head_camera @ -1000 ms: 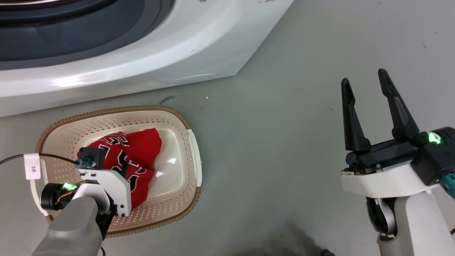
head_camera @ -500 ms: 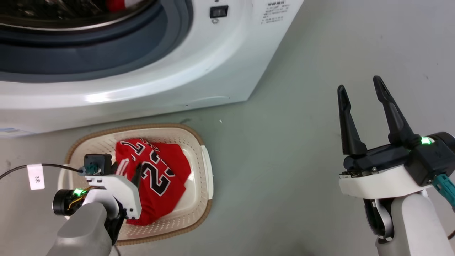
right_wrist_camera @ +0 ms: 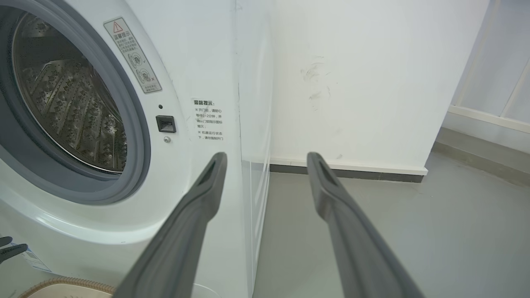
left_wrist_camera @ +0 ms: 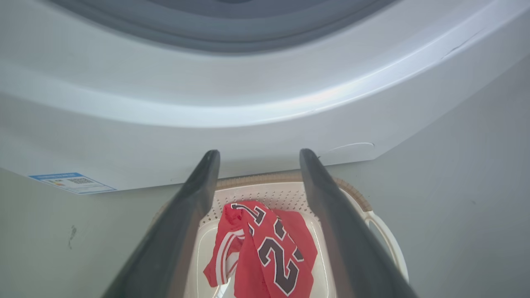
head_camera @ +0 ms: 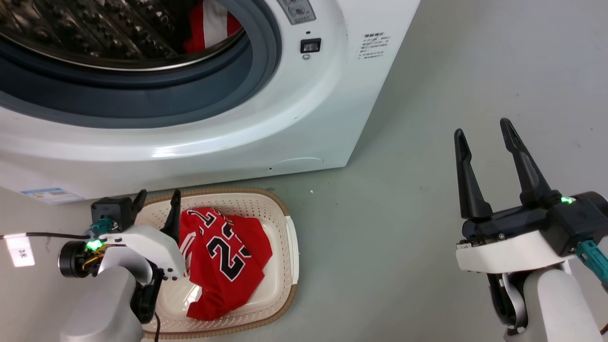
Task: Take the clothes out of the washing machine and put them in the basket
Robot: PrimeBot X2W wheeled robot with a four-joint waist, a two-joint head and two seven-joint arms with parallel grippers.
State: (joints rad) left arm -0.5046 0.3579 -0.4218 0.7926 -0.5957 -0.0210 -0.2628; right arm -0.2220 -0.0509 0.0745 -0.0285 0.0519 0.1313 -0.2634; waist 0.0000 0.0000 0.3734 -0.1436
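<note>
Head view: basket (head_camera: pixel 290 247) near washing machine (head_camera: pixel 304 109)

Your head view has grey floor (head_camera: pixel 451 71) from one to five o'clock; at twelve in the right wrist view, a scuffed white wall (right_wrist_camera: pixel 364 91) meets dark skirting (right_wrist_camera: pixel 364 174).

A bare laundry corner: a white front-loading washing machine (head_camera: pixel 332 95) stands on a plain grey floor (head_camera: pixel 427 95) beside a scuffed white wall (right_wrist_camera: pixel 352 82) with dark skirting (right_wrist_camera: pixel 331 171), a cream laundry basket (head_camera: pixel 236 204) at its foot.
</note>
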